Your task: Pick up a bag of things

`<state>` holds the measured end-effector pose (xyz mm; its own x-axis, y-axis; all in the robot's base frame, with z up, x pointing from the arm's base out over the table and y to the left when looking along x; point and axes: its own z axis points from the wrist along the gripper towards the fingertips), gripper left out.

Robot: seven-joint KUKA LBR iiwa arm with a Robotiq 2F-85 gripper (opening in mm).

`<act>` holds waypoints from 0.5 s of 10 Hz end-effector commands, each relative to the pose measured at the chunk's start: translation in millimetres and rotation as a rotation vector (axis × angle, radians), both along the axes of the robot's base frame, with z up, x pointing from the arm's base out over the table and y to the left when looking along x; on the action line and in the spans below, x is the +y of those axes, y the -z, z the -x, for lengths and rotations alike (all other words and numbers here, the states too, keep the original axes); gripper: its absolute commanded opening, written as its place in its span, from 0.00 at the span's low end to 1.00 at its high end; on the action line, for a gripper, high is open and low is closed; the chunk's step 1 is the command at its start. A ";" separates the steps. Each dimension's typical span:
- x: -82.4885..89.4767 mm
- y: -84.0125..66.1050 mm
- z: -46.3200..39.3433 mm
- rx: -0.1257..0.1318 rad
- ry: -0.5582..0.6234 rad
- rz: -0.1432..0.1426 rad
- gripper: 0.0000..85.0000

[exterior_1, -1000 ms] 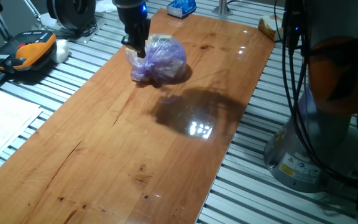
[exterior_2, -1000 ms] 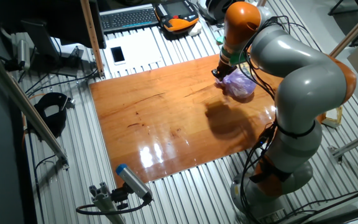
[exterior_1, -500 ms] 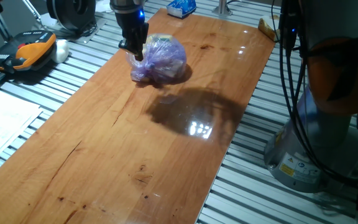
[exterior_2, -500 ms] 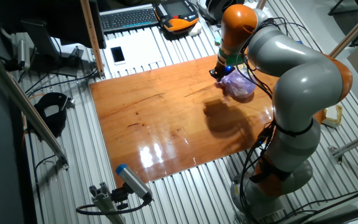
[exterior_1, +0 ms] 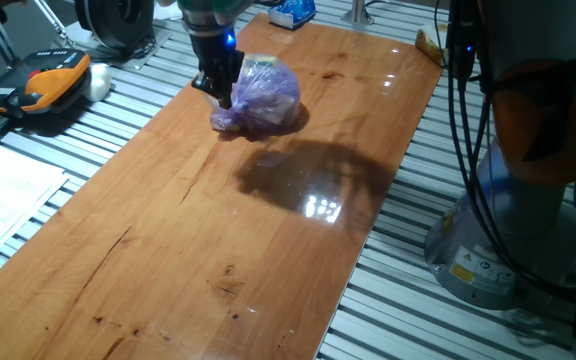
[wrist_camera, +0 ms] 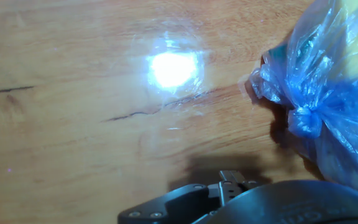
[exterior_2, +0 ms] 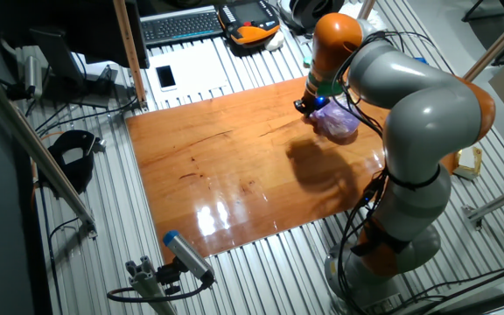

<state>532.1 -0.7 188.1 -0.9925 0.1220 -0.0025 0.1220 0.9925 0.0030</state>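
A crinkly purple bag (exterior_1: pixel 258 97) with yellowish lumps showing through sits on the far end of a wooden table (exterior_1: pixel 218 230), its bottom resting on the boards and its knotted neck bunched at one side. By every sign, it is not yet lifted. The gripper (exterior_1: pixel 218 90) hangs right at the bag's edge, on the side toward an orange handset (exterior_1: pixel 53 78) that lies off the table on the ribbed metal bench. From the other fixed view the gripper (exterior_2: pixel 311 103) is well above the wood and just beside the bag (exterior_2: pixel 337 121), the grey and orange arm (exterior_2: pixel 409 96) arching above. The hand view shows the bag (wrist_camera: pixel 328 93) off to the right of the frame, with mostly bare wood straight ahead and a bright glare spot on the varnish. The fingertips are not clearly visible in any view, so whether the jaws stand apart or together cannot be told. The approach is still under way; the grasp and the lift are both left to do. A blue-and-white packet (exterior_1: pixel 292 12) lies beyond, at the table's far edge.
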 end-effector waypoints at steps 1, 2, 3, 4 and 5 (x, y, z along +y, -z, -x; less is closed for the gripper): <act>0.7 2.2 -0.3 0.004 0.073 -0.003 0.00; 2.2 4.0 -0.6 0.006 0.155 -0.006 0.00; 3.5 4.7 -0.3 0.008 0.247 -0.011 0.00; 3.6 4.2 0.2 0.009 0.330 -0.019 0.00; 3.4 3.2 0.4 0.014 0.377 -0.021 0.00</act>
